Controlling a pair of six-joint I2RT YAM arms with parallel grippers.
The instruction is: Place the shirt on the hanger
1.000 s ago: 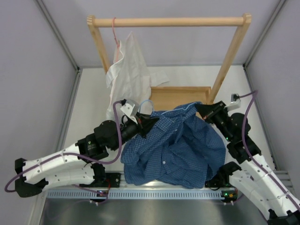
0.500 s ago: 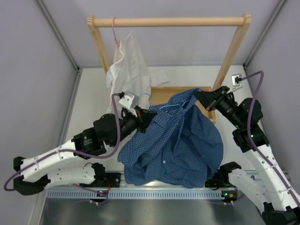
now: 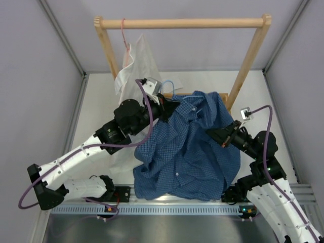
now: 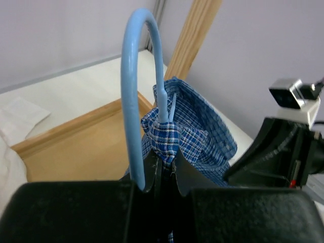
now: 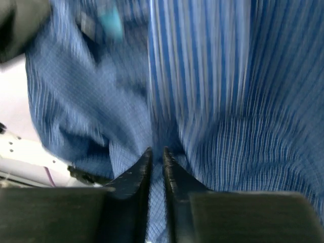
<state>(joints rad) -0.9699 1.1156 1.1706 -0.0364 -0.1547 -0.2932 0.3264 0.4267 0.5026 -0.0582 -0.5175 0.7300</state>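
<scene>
Above the white table [image 3: 96,101], the left gripper [image 4: 166,163] is clamped on the thin light-blue wire hanger [image 4: 129,101] at its neck, along with collar cloth of the dark blue fine-checked shirt [image 3: 187,152], which drapes below. The right gripper [image 5: 154,154] meets the shirt, jaws nearly together; whether it holds cloth is unclear.

I read the shirt [image 3: 187,152] as dark blue in a fine check. Close up, lighter blue and white threads cross it; buttons are small and white. The hanger [image 4: 130,91] is plain pale blue. Second garment: white shirt [image 3: 135,63] on a pink hanger [image 3: 123,31]. Rack [image 3: 182,23] is pale bare wood. Tabletop [image 3: 96,101] off-white. Walls [image 3: 30,76] lilac-grey. Arms [image 3: 71,164] white with black joints, purple cables [image 3: 150,116]. Left fingers [image 4: 190,177] black.
</scene>
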